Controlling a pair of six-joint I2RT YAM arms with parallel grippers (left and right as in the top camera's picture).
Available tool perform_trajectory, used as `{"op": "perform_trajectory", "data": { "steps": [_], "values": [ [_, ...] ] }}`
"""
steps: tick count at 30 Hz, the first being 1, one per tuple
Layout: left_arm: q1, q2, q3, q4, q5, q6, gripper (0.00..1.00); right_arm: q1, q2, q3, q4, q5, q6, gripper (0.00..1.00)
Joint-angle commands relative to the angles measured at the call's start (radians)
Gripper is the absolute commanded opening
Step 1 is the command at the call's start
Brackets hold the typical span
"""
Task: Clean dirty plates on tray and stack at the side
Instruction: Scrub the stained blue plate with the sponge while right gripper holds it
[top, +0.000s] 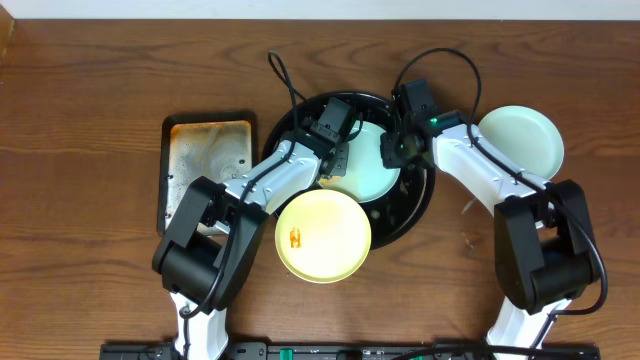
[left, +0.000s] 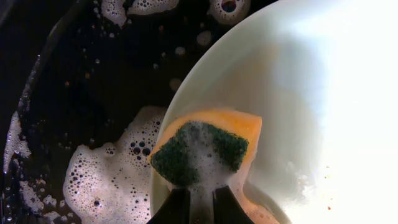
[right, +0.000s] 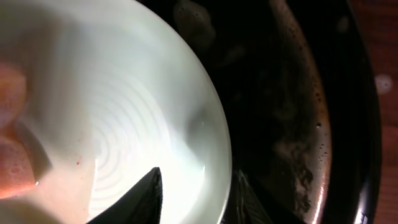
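tray: large round glossy black tray (top: 412, 212) w/ raised rim sat mid-way across the brown wooden surface (top: 90, 120); soapy foam (left: 106, 180) lay in patches on its wet floor.
plate 1: pale mint-blue round plastic plate (top: 372, 172) lay inside the black tray, right of centre. it looked wet, w/ a few tiny reddish specks near its middle in the wrist views.
plate 2: pale yellow round plastic plate (top: 335, 225) sat at the tray's near-left edge, overlapping the rim, partly over the surface. it had a small orange smear (top: 295, 238) left of its centre.
plate 3: second pale mint-blue round plastic plate (top: 522, 140) lay on the surface just right of the tray, off it.
left end effector: (left: 200, 193) was over the tray's left-centre, fingers pinched narrow on an orange sponge (left: 205, 146) w/ a green scouring face. the sponge was foamy and lay against plate 1's left rim.
right end effector: (right: 198, 177) was at plate 1's right rim w/ fingers apart. one was over the plate's inside, the other outside over the tray floor, w/ the rim between them & not clamped.
side tray: small rectangular rusty-looking metal tray (top: 205, 165) lay on the surface left of the black tray, apart from it.
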Motion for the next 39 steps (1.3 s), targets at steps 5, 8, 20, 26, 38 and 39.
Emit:
{"op": "perform_trajectory", "data": {
  "steps": [5, 8, 20, 26, 38, 39],
  "values": [
    [0.014, 0.024, 0.026, -0.01, -0.042, 0.021, 0.08, -0.01, 0.14, 0.01, 0.018, -0.02, 0.006, 0.13],
    [0.014, 0.024, 0.026, -0.01, -0.042, 0.021, 0.08, -0.014, 0.151, 0.01, 0.016, -0.018, 0.008, 0.01],
    [0.034, 0.02, 0.073, -0.019, -0.043, 0.047, 0.08, -0.029, 0.151, 0.01, -0.01, 0.073, 0.04, 0.01],
    [0.061, 0.02, 0.164, -0.085, -0.045, 0.09, 0.09, -0.029, 0.151, 0.01, -0.028, 0.117, 0.053, 0.01],
    [0.132, 0.004, 0.181, -0.187, 0.019, 0.091, 0.08, -0.034, 0.069, 0.019, -0.032, 0.143, 0.029, 0.01],
    [0.14, -0.004, 0.181, -0.188, 0.05, 0.091, 0.08, -0.034, 0.049, 0.019, -0.031, 0.157, 0.021, 0.01]
  ]
}}
